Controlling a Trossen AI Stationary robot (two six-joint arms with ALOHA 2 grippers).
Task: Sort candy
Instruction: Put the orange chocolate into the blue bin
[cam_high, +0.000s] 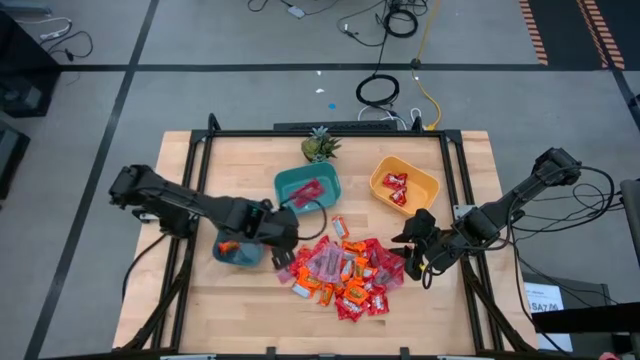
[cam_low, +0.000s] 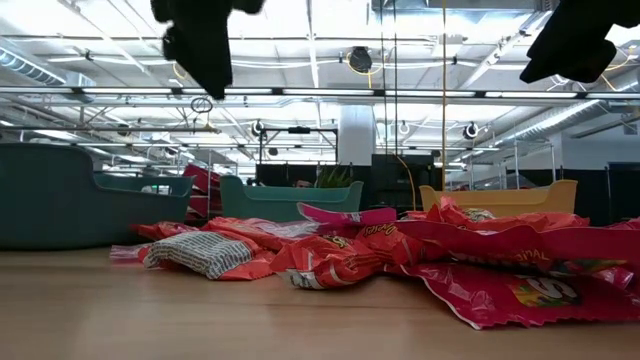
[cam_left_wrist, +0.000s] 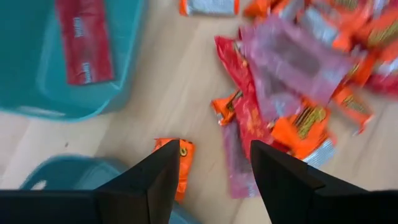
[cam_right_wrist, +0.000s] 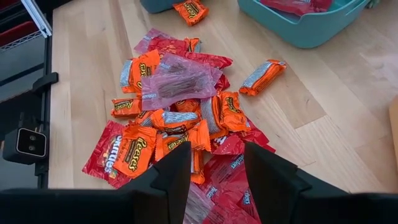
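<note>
The candy (cam_high: 345, 272) lies mostly in one loose heap on the tabletop (cam_high: 240, 310), toward its near edge and a little right of the middle. The pieces are flat, shiny packets in red, orange and see-through pink-purple, overlapping at all angles; several orange ones show silver ends. One orange piece (cam_right_wrist: 262, 77) lies apart at the far side of the heap, and another orange piece (cam_left_wrist: 180, 168) sits alone off the heap's left side. A long red packet (cam_high: 306, 191) lies flat in the teal bowl (cam_high: 290, 180), and a few red packets (cam_high: 395, 185) rest in the yellow bowl (cam_high: 430, 185).
</note>
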